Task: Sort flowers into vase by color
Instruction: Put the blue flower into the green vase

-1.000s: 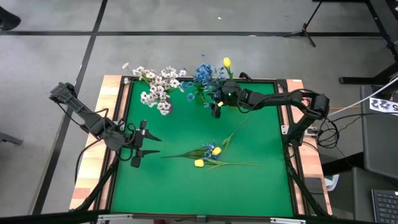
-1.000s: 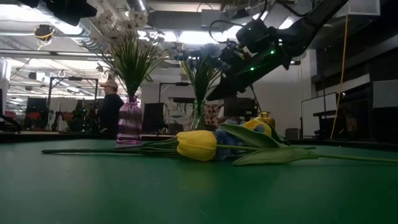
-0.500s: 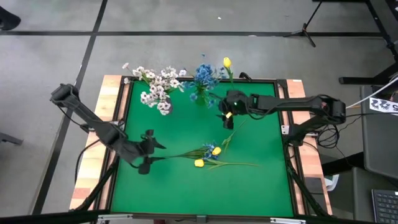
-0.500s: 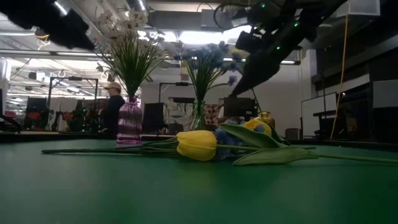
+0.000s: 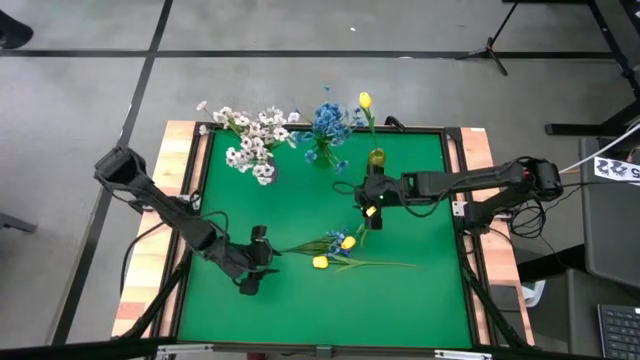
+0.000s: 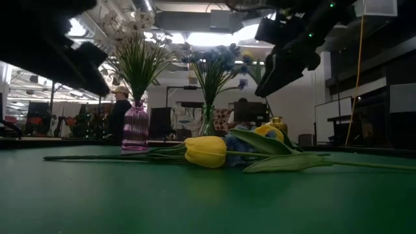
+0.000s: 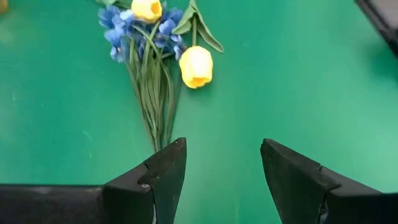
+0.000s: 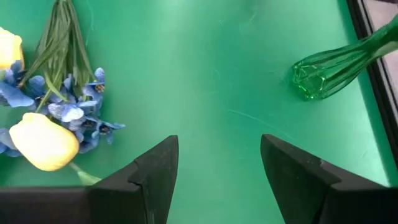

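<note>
Near half of the counter (image 5: 410,300): loose flowers (image 5: 335,250) lie in a flat pile near the centre, two yellow buds and a blue cluster, stems fanning along the counter's length, mainly toward the left edge, with one long stem running to the right edge.

Left pincer (image 5: 256,272) sits low over the cloth just beyond the left-pointing stem tips, fingers apart and empty. In its wrist view the stems run straight away from the gap to the blooms, so their long axis lies in line with its reach. It appears the nearer arm to the stem ends.

Right pincer (image 5: 369,200) hovers above the pile's far-right side, fingers apart, empty, blooms off to its left.

Far edge: pink vase (image 5: 250,145), green vase (image 5: 325,130) and a yellow vase (image 5: 375,155) stand in a row, already holding flowers.
</note>
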